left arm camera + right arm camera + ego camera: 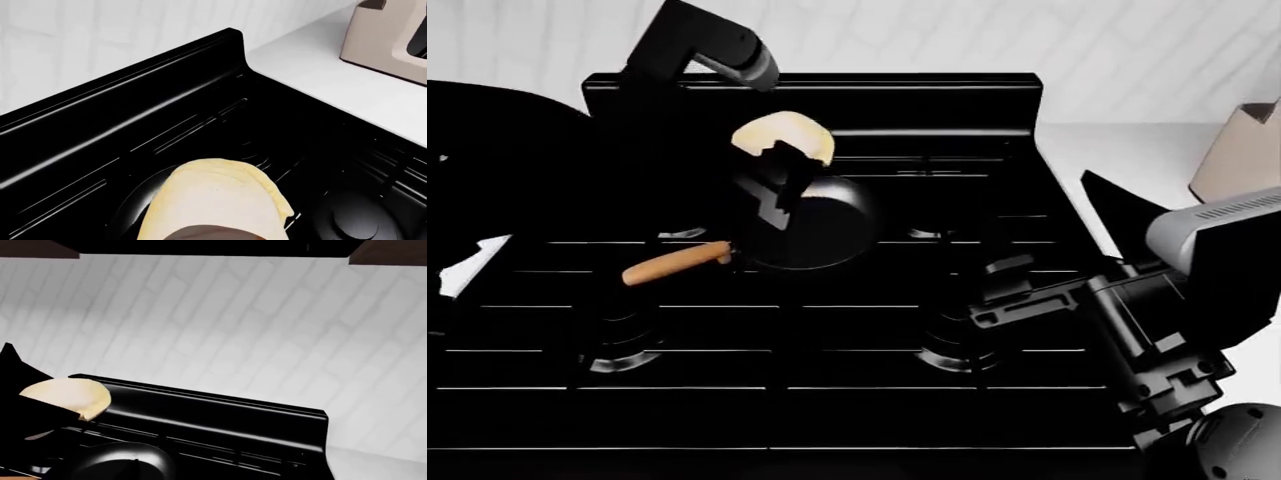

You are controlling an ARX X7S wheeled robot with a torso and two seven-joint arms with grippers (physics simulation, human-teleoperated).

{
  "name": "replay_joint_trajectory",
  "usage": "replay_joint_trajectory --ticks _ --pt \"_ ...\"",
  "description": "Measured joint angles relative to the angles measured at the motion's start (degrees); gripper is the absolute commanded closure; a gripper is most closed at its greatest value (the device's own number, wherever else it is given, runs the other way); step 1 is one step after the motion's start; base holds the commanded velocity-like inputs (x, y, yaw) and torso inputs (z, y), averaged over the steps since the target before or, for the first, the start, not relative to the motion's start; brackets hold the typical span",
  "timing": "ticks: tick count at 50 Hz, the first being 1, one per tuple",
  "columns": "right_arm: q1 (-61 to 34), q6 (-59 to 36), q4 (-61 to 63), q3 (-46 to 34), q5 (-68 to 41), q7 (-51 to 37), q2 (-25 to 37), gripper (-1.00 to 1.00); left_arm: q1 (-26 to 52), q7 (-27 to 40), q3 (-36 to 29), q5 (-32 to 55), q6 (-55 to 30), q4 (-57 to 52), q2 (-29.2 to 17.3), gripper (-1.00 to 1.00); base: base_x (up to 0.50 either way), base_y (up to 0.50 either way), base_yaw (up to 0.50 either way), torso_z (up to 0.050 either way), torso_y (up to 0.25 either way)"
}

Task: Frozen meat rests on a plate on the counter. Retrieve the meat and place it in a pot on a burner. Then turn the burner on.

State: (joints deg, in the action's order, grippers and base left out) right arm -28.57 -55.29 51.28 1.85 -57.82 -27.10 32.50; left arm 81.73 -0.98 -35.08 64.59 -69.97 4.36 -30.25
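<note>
Currently the left gripper (pixel 785 175) is clamped on the meat (pixel 782 138), carrying it above the far rim of the pot (pixel 814 225); from the head view it looks raised, not resting in the pan. Presumably it's held high to clear the rim before lowering. Pot sits on a burner of the stove (pixel 868 330), handle (pixel 677 263) pointing away from the pot toward the robot's left and slightly nearer the robot. Meat's long axis: in the left wrist view it runs out from the fingers toward the stove's back panel (pixel 120 95). Right gripper (pixel 1014 300) hangs over the stove, well right of the pot, holding nothing; fingers apart or together — can't tell.
</note>
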Motion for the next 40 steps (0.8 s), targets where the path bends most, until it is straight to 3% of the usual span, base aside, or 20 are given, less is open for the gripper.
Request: replay_joint_trajectory --ticks 26,40 --pt "2.4 2.3 -0.6 1.5 0.5 0.2 1.0 -1.0 9.1 -18.9 -12.8 -18.2 18.4 37.7 14.2 1.0 0.0 0.0 0.0 0.0 0.001" --pt "3.0 2.6 0.0 2.8 -0.9 -0.6 1.8 -1.0 10.5 -24.7 -16.2 -22.9 25.6 51.4 20.2 1.0 0.0 0.0 0.0 0.0 0.0"
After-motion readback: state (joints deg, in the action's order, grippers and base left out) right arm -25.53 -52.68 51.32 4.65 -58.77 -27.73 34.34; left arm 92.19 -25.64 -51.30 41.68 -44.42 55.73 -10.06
